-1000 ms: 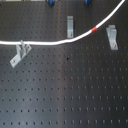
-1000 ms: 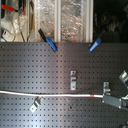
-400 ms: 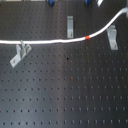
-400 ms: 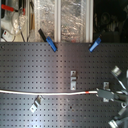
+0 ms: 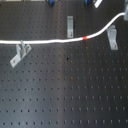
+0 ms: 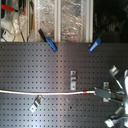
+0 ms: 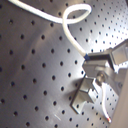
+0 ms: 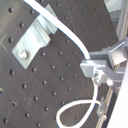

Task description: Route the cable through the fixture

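Currently, the cable (image 5: 50, 41) lies across the black perforated board (image 5: 65, 90), running from the first exterior view's left edge toward its upper right corner. Its red band (image 5: 85, 37) sits between the middle clip (image 5: 70, 26) and the right clip (image 5: 113, 38). The cable passes just below the middle clip and just above the left clip (image 5: 19, 54); whether it touches either cannot be told. Past the red band it curves upward beside the right clip.

In the second exterior view the cable (image 6: 45, 92) runs level from the left edge to the gripper (image 6: 116, 93) at the right side, with the red band (image 6: 86, 92) near the gripper. In the first wrist view the fingers (image 7: 102, 58) are closed on the cable (image 7: 75, 42), which loops beyond them over the board. The second wrist view shows the same pinch, with a clip (image 8: 31, 37) close by.

Two blue-handled tools (image 6: 50, 42) lie along the board's far edge.
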